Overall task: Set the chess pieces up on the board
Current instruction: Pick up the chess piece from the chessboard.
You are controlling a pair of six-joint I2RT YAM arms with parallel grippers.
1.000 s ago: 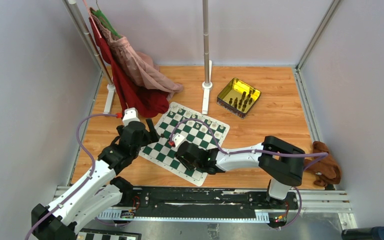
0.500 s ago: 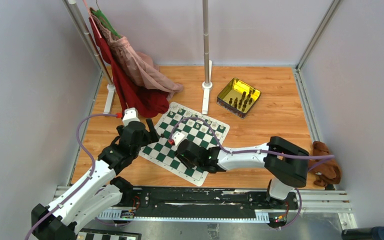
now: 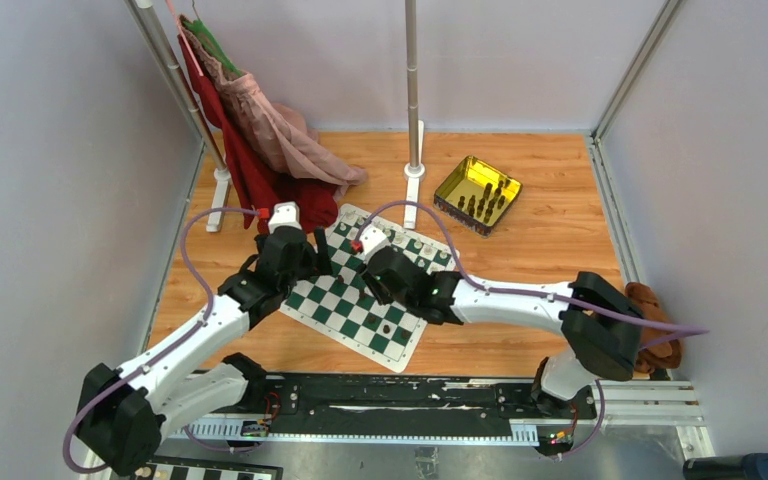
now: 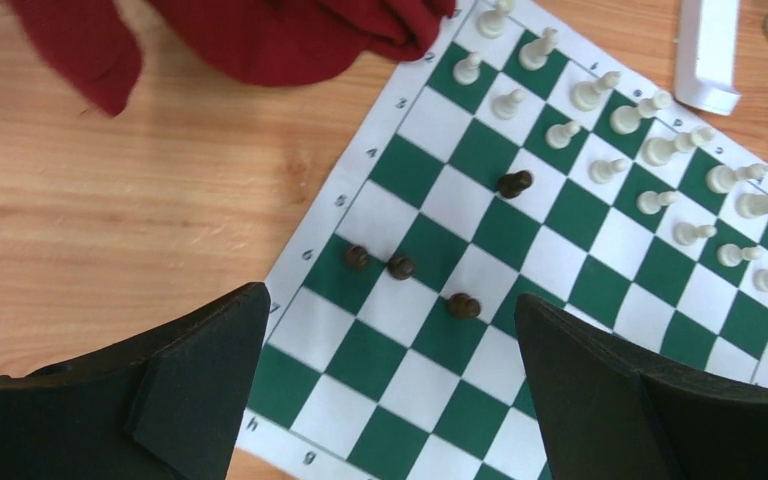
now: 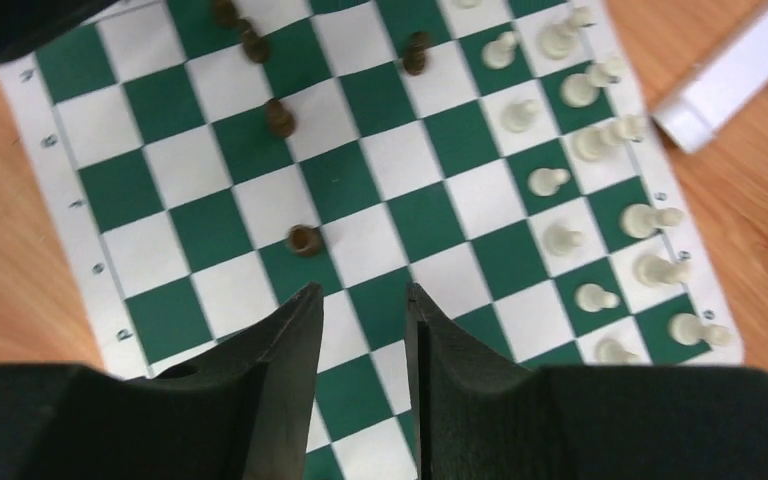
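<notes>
Left gripper (image 4: 390, 300) is held wide apart above the board (image 4: 577, 214), dark chess pieces (image 4: 400, 267) seen just ahead. Right gripper (image 5: 362, 292) is parted narrowly, empty.

In the overhead view the middle of the board (image 3: 345, 318) is hidden under both arms (image 3: 500, 295) and the chess pieces (image 3: 388, 328) are too small to be told by kind, while in the right wrist view they are blurred and the board's far edge is cut off.
</notes>
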